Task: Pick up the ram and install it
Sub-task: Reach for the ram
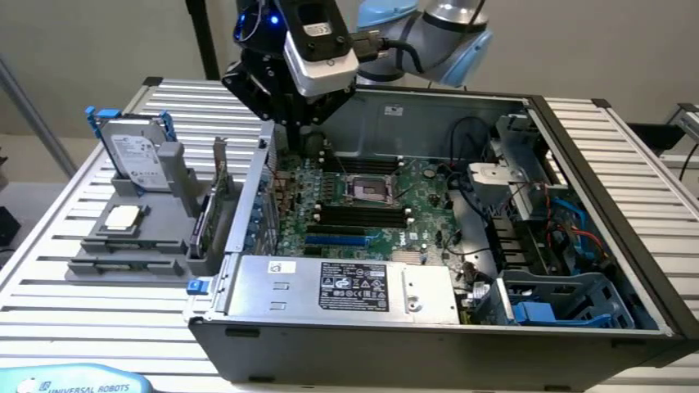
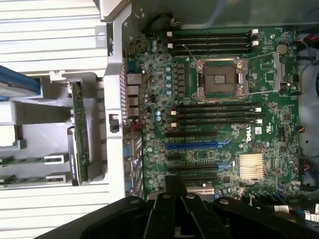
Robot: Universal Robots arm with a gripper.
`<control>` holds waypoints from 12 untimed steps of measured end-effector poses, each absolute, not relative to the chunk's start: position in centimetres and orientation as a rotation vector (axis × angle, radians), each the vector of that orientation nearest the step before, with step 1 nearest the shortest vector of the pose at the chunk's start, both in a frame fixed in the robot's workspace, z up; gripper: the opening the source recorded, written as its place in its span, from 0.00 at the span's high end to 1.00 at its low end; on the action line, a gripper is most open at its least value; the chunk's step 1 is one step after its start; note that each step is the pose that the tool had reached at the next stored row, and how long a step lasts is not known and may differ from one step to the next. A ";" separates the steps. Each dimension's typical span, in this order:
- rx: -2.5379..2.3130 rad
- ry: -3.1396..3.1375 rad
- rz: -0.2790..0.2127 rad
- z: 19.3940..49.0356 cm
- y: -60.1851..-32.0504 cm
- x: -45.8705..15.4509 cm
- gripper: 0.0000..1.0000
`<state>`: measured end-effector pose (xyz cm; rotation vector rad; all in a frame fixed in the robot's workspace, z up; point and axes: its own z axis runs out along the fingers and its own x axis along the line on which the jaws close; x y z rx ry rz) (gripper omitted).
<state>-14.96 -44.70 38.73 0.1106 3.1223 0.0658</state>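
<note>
Two thin green ram sticks (image 2: 31, 161) lie side by side in slots of the grey fixture (image 1: 131, 246), outside the computer case. My gripper (image 1: 293, 121) hangs above the far corner of the motherboard (image 1: 361, 205), on the exterior view's left, well apart from the sticks. In the wrist view its black fingers (image 2: 160, 209) close together with nothing between them. The black memory slots (image 2: 214, 114) run beside the CPU socket (image 2: 222, 79), with more slots (image 2: 212, 41) on its other side.
The fixture also carries a silver hard drive with blue rails (image 1: 137, 151), a CPU chip (image 1: 123, 217) and a green expansion card (image 2: 79, 129) standing on edge. The case wall (image 1: 245, 213) separates fixture and motherboard. Power supply (image 1: 349, 286), cables (image 1: 546, 229) and a drive cage (image 1: 568, 299) fill the case's near side.
</note>
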 end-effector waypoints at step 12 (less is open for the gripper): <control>0.111 3.122 0.066 38.4 -45.4 -20.4 0.89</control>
